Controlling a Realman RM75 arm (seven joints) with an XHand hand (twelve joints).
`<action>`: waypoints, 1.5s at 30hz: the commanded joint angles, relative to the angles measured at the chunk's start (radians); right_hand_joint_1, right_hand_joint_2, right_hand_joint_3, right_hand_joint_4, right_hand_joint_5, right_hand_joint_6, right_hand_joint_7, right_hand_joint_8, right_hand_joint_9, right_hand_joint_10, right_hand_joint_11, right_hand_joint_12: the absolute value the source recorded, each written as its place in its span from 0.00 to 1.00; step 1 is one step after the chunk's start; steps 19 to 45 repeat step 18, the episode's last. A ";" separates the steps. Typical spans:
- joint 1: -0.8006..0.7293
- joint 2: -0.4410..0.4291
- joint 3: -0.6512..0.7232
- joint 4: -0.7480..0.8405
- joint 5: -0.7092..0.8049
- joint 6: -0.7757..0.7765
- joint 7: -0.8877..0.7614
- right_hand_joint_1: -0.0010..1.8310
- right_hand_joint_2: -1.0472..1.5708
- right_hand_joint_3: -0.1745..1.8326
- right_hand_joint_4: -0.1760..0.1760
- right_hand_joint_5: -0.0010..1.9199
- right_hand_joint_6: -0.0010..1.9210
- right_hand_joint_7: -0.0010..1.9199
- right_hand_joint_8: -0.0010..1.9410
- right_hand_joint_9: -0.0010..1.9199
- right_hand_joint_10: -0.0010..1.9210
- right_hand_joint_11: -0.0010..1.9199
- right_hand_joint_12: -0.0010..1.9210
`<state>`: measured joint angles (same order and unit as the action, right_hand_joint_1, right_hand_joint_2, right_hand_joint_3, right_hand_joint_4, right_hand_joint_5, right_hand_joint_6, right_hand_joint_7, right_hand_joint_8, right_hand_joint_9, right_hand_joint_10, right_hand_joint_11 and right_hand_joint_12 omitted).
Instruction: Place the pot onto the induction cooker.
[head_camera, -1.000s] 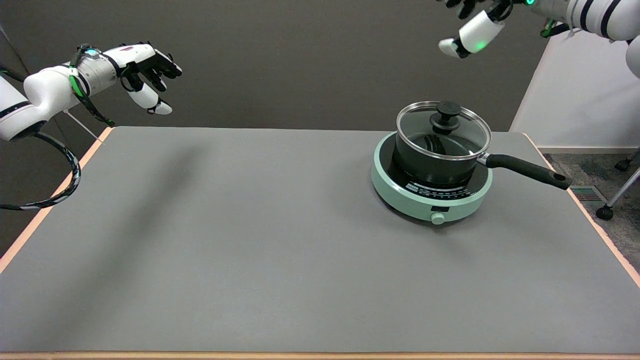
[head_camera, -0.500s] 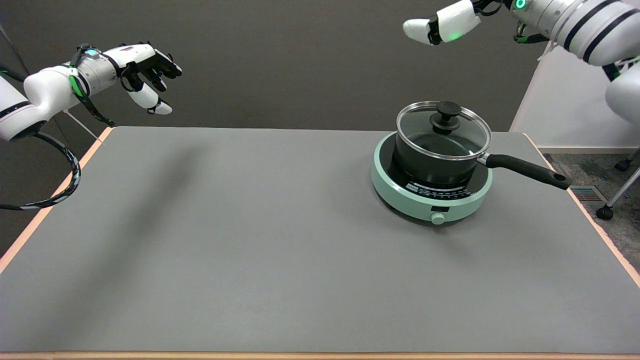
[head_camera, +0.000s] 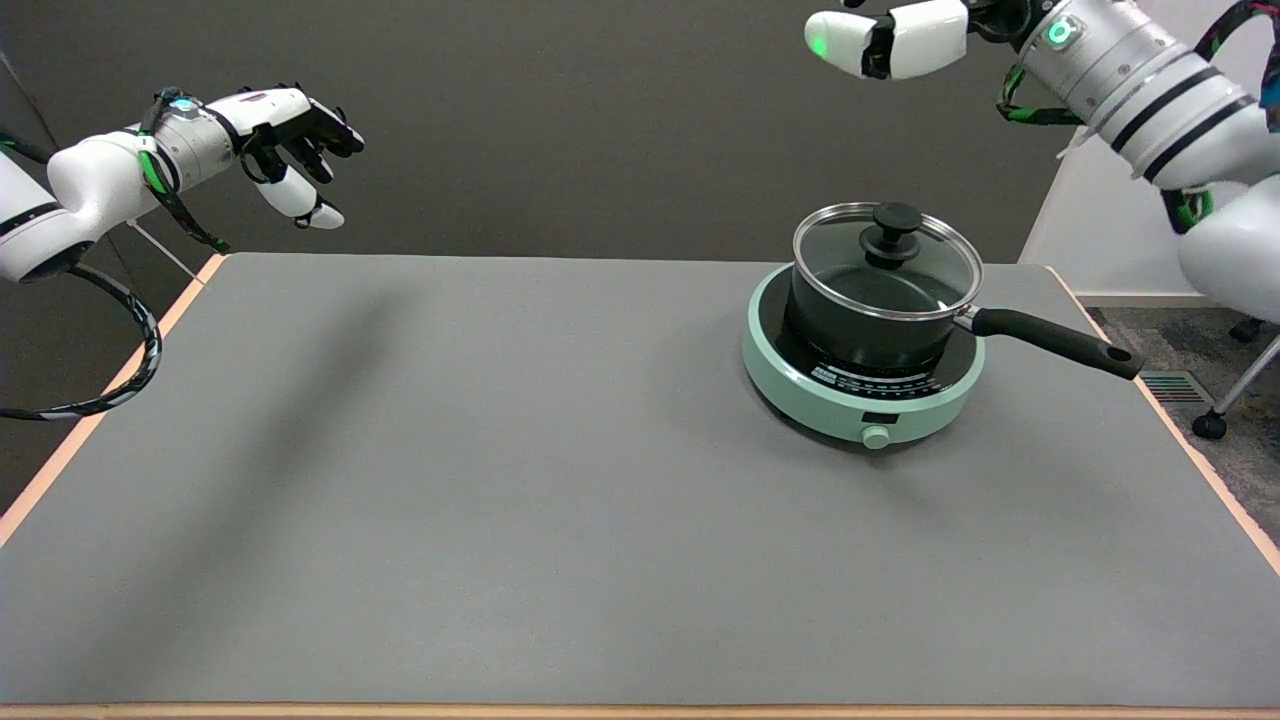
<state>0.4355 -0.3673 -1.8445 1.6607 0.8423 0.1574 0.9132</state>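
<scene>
The right hand (head_camera: 900, 38) hangs high above the table's far right corner, mostly cut off so its grip cannot be told, while the lidded black pot (head_camera: 872, 300) sits upright on the mint-green induction cooker (head_camera: 850, 395), handle pointing right.

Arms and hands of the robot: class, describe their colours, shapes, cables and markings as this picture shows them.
Both arms are rounded white tubes. The right arm bears black bands and a silver wrist with a green light; green and black cables loop under it. The right hand shows white segments, black joints and a green glow. The left hand is black and white, and a black cable hangs below its arm.
</scene>
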 joint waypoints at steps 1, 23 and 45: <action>-0.198 -0.040 0.065 -0.041 0.329 0.232 -0.157 0.41 0.58 0.53 0.32 0.17 0.07 0.18 0.12 0.17 0.21 0.21 0.58; -0.455 -0.056 0.197 -0.067 0.349 0.509 -0.217 0.41 0.58 0.52 0.37 0.19 0.09 0.21 0.12 0.20 0.19 0.20 0.57; -0.455 -0.056 0.197 -0.067 0.349 0.509 -0.217 0.41 0.58 0.52 0.37 0.19 0.09 0.21 0.12 0.20 0.19 0.20 0.57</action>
